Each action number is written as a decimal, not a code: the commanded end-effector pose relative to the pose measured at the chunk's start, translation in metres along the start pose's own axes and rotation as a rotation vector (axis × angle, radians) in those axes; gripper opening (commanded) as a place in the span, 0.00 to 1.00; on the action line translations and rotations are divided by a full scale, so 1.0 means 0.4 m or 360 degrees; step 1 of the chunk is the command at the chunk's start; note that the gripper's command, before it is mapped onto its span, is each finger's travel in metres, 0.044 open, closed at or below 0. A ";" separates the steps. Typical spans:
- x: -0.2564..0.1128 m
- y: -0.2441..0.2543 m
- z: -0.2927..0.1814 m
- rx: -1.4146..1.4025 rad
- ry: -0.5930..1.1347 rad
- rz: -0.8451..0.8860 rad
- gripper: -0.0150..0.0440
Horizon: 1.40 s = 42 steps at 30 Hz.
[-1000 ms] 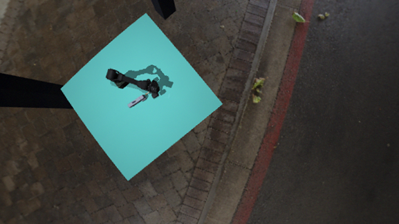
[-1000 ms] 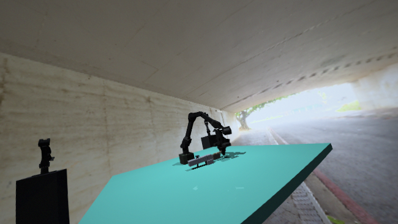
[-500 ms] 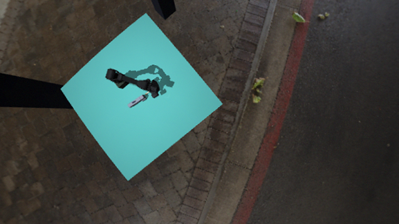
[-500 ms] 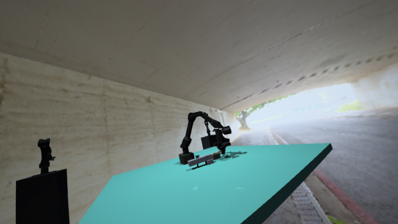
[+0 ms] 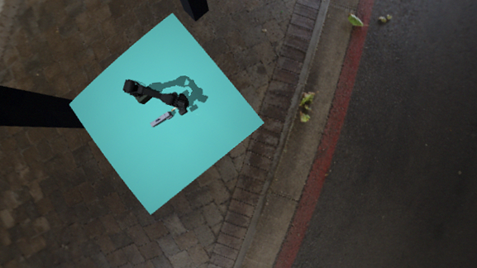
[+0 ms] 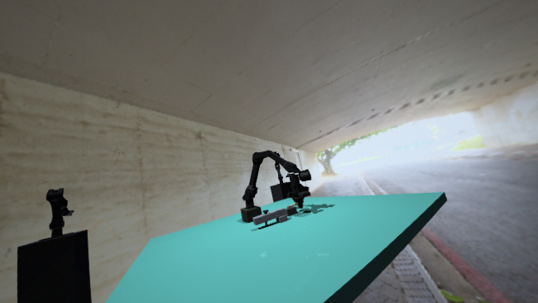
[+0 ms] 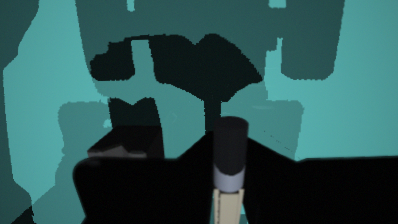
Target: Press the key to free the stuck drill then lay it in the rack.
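A long pale grey holder stands on the teal table, with a small dark knob on top that may be the key. Its dark end block shows lower left in the wrist view. My gripper points down just beyond that end, low over the table. It is shut on a slim piece, by its look the drill, with a dark round end, a pale grey band and a beige part. The piece stands clear of the block in the wrist view. I cannot make out the rack.
My arm reaches over from its base behind the holder. Its shadow falls beyond the gripper. Other black arms stand on dark pedestals off the table.
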<state>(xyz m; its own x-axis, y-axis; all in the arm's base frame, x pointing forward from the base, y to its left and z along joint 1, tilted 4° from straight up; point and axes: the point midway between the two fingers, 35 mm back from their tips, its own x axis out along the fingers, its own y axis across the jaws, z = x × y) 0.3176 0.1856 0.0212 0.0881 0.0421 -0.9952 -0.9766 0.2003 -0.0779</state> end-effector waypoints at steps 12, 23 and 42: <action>-0.013 0.000 -0.001 0.0005 0.0002 -0.0012 0.25; -0.018 0.001 -0.002 0.0005 0.0002 -0.0012 0.25; -0.027 0.002 -0.003 0.0005 0.0002 -0.0012 0.25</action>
<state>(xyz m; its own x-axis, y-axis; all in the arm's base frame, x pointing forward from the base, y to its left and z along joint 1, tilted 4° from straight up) 0.3148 0.1848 0.0290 0.0879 0.0421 -0.9952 -0.9766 0.2003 -0.0778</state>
